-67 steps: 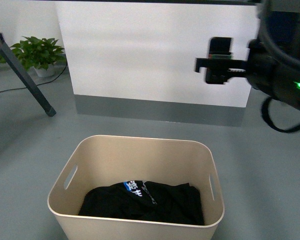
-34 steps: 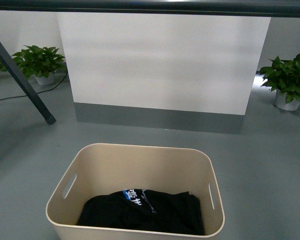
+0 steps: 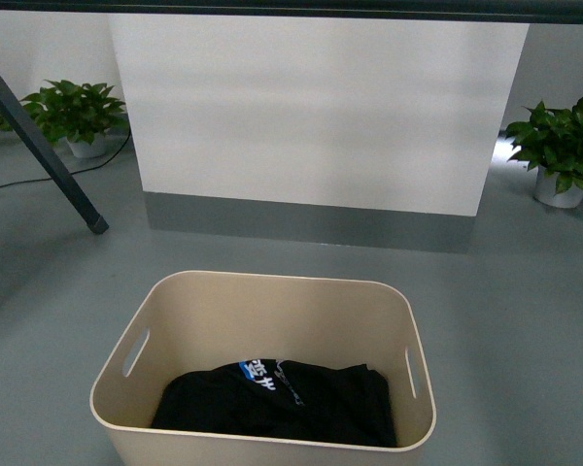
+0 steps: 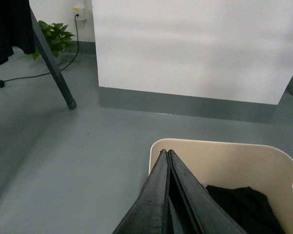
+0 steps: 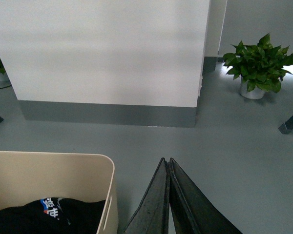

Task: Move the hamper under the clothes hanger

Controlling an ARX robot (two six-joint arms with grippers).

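Standing on the grey floor (image 3: 525,320), the hamper (image 3: 272,301) holds black clothes (image 3: 282,403); the left gripper (image 4: 167,155) and right gripper (image 5: 166,162) are both closed, empty, near the hamper.

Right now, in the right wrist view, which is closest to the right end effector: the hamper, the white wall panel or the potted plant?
From the right end effector:
1. Hamper, right beside it.
2. White wall panel, across the floor.
3. Potted plant, back beyond the panel's corner.

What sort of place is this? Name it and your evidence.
Probably an indoor lab or test room staged for laundry: a beige hamper holding dark clothes, grey floor, white partition, potted plants.
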